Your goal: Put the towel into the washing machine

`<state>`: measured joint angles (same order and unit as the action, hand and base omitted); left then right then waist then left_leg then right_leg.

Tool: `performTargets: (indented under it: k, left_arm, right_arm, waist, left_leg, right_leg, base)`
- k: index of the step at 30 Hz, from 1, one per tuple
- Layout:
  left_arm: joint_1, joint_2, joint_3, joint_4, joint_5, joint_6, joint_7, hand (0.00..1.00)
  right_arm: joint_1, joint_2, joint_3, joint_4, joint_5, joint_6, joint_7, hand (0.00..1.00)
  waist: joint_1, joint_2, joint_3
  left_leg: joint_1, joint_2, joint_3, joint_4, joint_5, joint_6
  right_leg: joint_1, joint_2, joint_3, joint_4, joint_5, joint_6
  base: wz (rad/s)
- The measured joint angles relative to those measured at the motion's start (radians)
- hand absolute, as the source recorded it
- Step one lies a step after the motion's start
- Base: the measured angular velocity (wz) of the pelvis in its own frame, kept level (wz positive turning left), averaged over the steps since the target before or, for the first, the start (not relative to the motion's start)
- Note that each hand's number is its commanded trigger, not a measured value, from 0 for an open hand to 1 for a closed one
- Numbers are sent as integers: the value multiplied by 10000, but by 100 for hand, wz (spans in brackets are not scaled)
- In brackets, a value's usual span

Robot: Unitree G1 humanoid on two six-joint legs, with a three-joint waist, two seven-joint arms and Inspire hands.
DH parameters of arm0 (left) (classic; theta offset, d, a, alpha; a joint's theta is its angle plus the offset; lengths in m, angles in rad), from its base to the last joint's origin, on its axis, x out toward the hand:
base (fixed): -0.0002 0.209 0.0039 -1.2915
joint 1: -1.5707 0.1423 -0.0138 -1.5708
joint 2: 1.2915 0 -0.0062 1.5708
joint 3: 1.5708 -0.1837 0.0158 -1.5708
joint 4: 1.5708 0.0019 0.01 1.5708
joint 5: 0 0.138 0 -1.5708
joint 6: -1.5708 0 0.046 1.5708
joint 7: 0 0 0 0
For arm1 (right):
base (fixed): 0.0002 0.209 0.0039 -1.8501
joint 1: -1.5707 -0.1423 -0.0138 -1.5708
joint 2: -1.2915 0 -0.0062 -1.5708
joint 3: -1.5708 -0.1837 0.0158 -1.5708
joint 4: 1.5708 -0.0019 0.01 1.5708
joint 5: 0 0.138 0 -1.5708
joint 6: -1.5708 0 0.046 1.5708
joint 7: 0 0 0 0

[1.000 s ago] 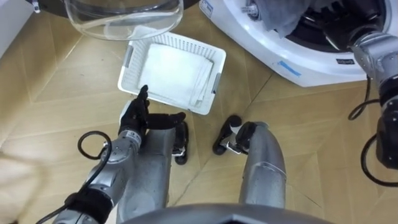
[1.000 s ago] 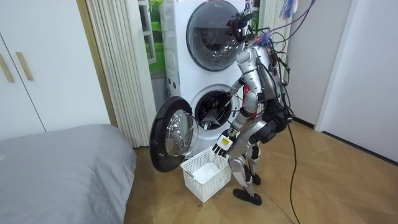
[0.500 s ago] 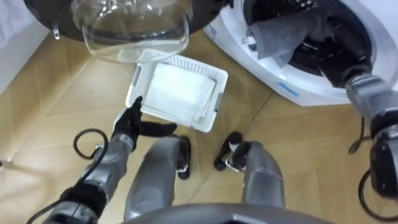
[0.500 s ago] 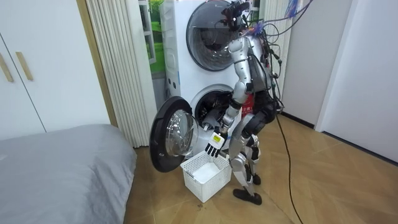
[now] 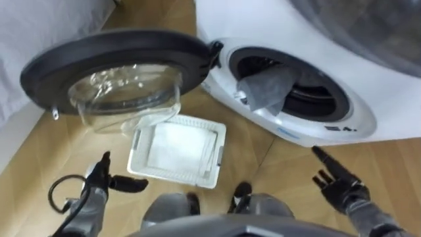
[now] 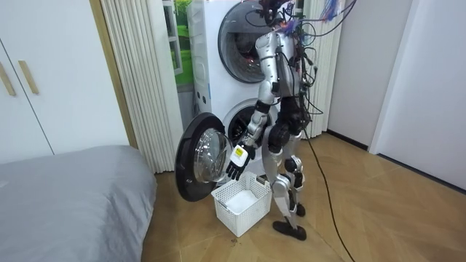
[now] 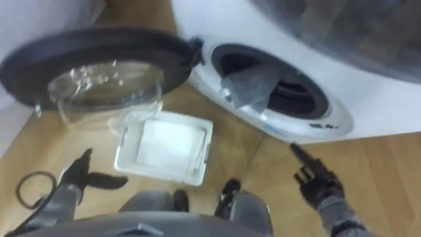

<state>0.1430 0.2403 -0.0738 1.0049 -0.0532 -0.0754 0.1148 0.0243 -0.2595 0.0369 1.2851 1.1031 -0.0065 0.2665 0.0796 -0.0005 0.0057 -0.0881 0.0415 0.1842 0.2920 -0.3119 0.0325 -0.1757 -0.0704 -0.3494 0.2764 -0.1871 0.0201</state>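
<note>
The grey towel hangs over the lip of the washing machine, half in the drum, ahead of the fingers of both hands and between them. The left hand hovers empty with its fingers spread, just left of the white basket. The right hand is empty too, its fingers straight and apart. The door stands open.

floor: wood | standing on it: white basket, washing machine
</note>
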Motion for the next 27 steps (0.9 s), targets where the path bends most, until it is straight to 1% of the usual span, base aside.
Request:
performTargets:
  k: [1, 2, 3, 4, 5, 6, 7, 8, 9, 10, 11, 12, 13, 14, 15, 16, 17, 18, 19, 21, 22, 25, 27]
  left_arm:
    - [197, -13, 52, 78, 68, -3, 52, 0]
    - [377, -109, 295, 160, 106, -50, 47, 0]
    - [406, -161, 383, 231, 114, -62, 53, 0]
    - [404, -245, 387, 272, 141, -73, 46, 0]
    - [337, -287, 320, 83, 139, -186, 50, 0]
    - [509, -298, 322, -56, 157, -187, 134, 0]
    - [576, -290, 347, -35, 195, -177, 153, 0]
    - [836, -303, 512, 64, 278, -118, 229, 0]
    - [931, -335, 646, 149, 288, -94, 276, 0]
    - [1115, -388, 999, 332, 388, -1, 298, 0]
    - [1179, -547, 1212, 530, 488, 132, 288, 0]
    - [1207, -650, 1371, 547, 505, 248, 258, 0]
    - [1154, -700, 1457, 537, 555, 251, 241, 0]
    - [1014, -737, 1513, 525, 597, 241, 227, 0]
    - [950, -735, 1518, 534, 593, 239, 228, 0]
    - [846, -725, 1515, 541, 550, 247, 239, 0]
    - [768, -735, 1516, 573, 586, 320, 234, 0]
    - [763, -744, 1510, 584, 590, 346, 223, 0]
    - [752, -765, 1500, 635, 591, 424, 168, 0]
    - [653, -796, 1469, 778, 481, 529, 9, 0]
    - [655, -812, 1469, 784, 442, 591, -35, 0]
    - [587, -825, 1483, 810, 330, 778, -198, 0]
    - [555, -859, 1505, 890, 192, 846, -286, 0]
  right_arm:
    - [159, 147, 25, 2, -402, -29, 4, 0]
    - [283, 285, 24, 9, -842, -96, 8, 0]
    - [353, 361, 41, 18, -1022, -149, 12, 0]
    - [479, 474, 26, 26, -1294, -253, 2, 0]
    - [599, 576, -104, 102, -1636, -246, -85, 0]
    - [585, 672, -124, 254, -2270, -113, -179, 0]
    - [544, 704, -119, 258, -2659, -69, -188, 0]
    - [539, 750, -109, 182, -3283, -64, -146, 0]
    - [525, 757, -76, 103, -3547, -67, -156, 0]
    - [499, 752, 119, -128, -4100, -108, -267, 0]
    - [611, 688, 239, -254, -4571, -178, -424, 0]
    - [676, 677, 294, -277, -5124, -190, -628, 0]
    - [734, 660, 292, -257, -5414, -171, -695, 0]
    - [784, 663, 288, -134, -5927, -140, -749, 0]
    - [782, 693, 286, -82, -6170, -132, -765, 0]
    - [763, 751, 295, -75, -6529, -135, -810, 0]
    - [656, 776, 294, -106, -6948, -144, -834, 0]
    - [599, 778, 300, -99, -7160, -147, -839, 0]
    - [497, 784, 307, -22, -7411, -144, -894, 0]
    - [459, 798, 481, 40, -7530, -137, -1041, 0]
    - [456, 809, 538, 30, -7571, -136, -1086, 0]
    - [348, 847, 586, 27, -8052, -93, -1099, 0]
    - [331, 860, 574, 24, -8261, -30, -1063, 0]
  waist:
    - [-83, -1, -13]
    - [-298, -37, -8]
    - [-436, -188, 79]
    - [-661, -285, 64]
    - [-737, -236, 56]
    - [-368, -286, -28]
    - [-258, -281, -20]
    - [-18, -227, 48]
    - [95, -206, 60]
    - [125, -193, 69]
    - [-91, -66, 18]
    - [-354, -43, 50]
    - [-449, -28, 52]
    - [-499, 21, 45]
    - [-454, 27, 51]
    - [-425, 5, 57]
    - [-404, -20, 50]
    - [-400, -49, 61]
    - [-420, -102, 38]
    - [-457, -126, 77]
    - [-454, -161, 53]
    - [-453, -235, 80]
    - [-453, -243, 87]
  left_leg:
    - [273, 19, 5, -87, 69, -71]
    - [343, 5, 56, 201, 126, -166]
    - [196, -45, 52, 545, 148, -250]
    - [-136, -206, -87, 233, 211, -261]
    - [-436, -201, 24, -510, 863, -36]
    - [-152, -219, 410, -714, 1128, 36]
    - [-8, -195, 450, -735, 1129, 36]
    - [367, -199, -12, -816, 1123, 38]
    - [584, -167, -406, -898, 1123, 37]
    - [891, -118, -967, -997, 1089, -22]
    - [1099, 23, -1050, -1016, 997, -231]
    - [1286, 46, -935, -1085, 1012, -294]
    - [1397, 57, -846, -1167, 1033, -320]
    - [1632, 74, -627, -1305, 1050, -327]
    - [1731, 105, -484, -1409, 1050, -327]
    - [1853, 140, -423, -1490, 1050, -328]
    - [1860, 119, -437, -1494, 1049, -328]
    - [1864, 115, -451, -1498, 1046, -329]
    - [1903, 102, -455, -1499, 1044, -329]
    - [2026, 38, -457, -1505, 1036, -326]
    - [2054, 33, -457, -1503, 1035, -325]
    - [2051, 5, -455, -1503, 1034, -324]
    - [2068, -3, -434, -1503, 998, -303]
  right_leg:
    - [433, 50, 43, -311, 18, -15]
    - [868, 45, 330, -613, 41, -18]
    - [1088, -31, 818, -764, 57, -4]
    - [1338, -176, 1847, -966, 75, 26]
    - [1297, -267, 2232, -920, 33, 94]
    - [1255, -286, 2176, -910, 116, 267]
    - [1322, -270, 1971, -922, 148, 292]
    - [1448, -132, 1567, -1150, 124, 247]
    - [1420, 25, 1449, -1406, 174, 151]
    - [1273, 335, 1338, -1979, 883, -186]
    - [1490, 404, 877, -1766, 1092, -317]
    - [1756, 423, 907, -1765, 1085, -320]
    - [1857, 445, 1008, -1761, 1078, -309]
    - [1982, 514, 1174, -1752, 1044, -271]
    - [1998, 550, 1297, -1744, 1018, -247]
    - [1986, 579, 1313, -1742, 973, -207]
    - [1956, 629, 1252, -1742, 964, -204]
    - [1962, 633, 1236, -1740, 964, -205]
    - [1976, 635, 1217, -1738, 964, -205]
    - [2099, 634, 1227, -1739, 964, -205]
    - [2137, 633, 1249, -1738, 960, -202]
    - [2175, 603, 1244, -1738, 946, -199]
    - [2208, 599, 1261, -1738, 927, -188]
  base:
    - [23]
    - [39]
    - [84]
    - [119]
    - [82]
    - [20]
    - [-68]
    - [-72]
    - [-99]
    - [-63]
    - [-16]
    - [34]
    - [44]
    - [15]
    - [-7]
    - [-35]
    - [-38]
    - [-33]
    - [-15]
    - [-1]
    - [6]
    - [10]
    - [8]
